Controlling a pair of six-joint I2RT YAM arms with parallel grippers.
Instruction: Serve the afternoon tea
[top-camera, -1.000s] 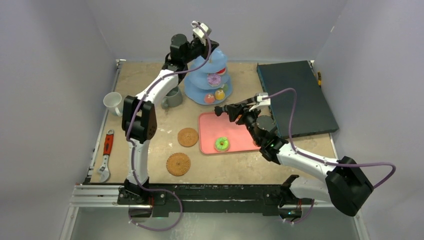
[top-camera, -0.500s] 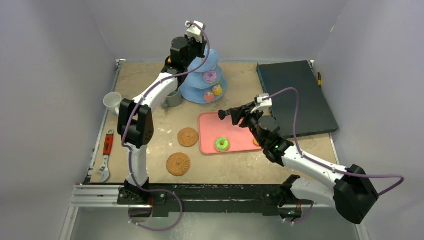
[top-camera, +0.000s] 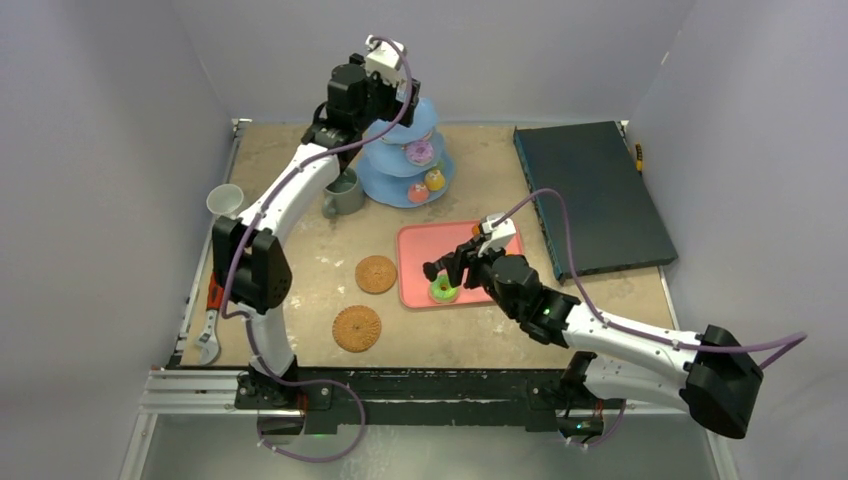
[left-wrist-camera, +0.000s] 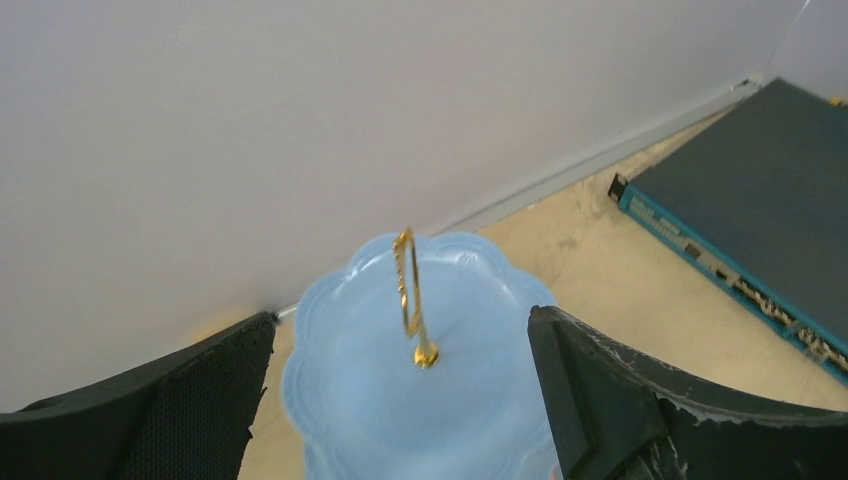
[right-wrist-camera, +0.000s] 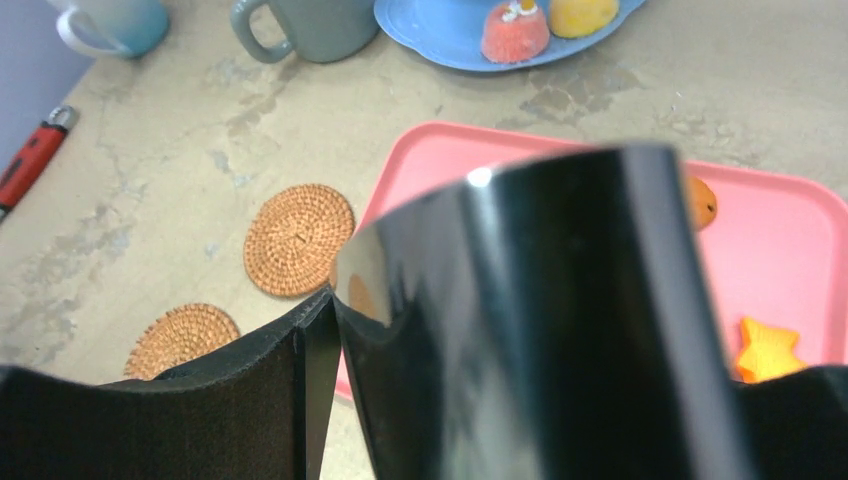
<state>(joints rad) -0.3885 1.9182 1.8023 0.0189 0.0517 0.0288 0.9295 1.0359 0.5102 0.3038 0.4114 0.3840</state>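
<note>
Left end effector (left-wrist-camera: 400, 395) spread wide over gold handle (left-wrist-camera: 406, 290) of blue stand (left-wrist-camera: 340, 400). Right end effector (top-camera: 468, 262) pinches black tongs (right-wrist-camera: 530, 320) just above green doughnut (top-camera: 444, 289) on pink tray (top-camera: 415, 245).

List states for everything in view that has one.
blue stand: upright, top tier bare.
left pincer: open above gold handle.
right pincer: shut on black tongs, by green doughnut.
grey-green mug: upright, off coaster.
white mug: upright, off coaster.
far coaster: bare.
near coaster: bare.
pink tray: holds green doughnut.
</note>
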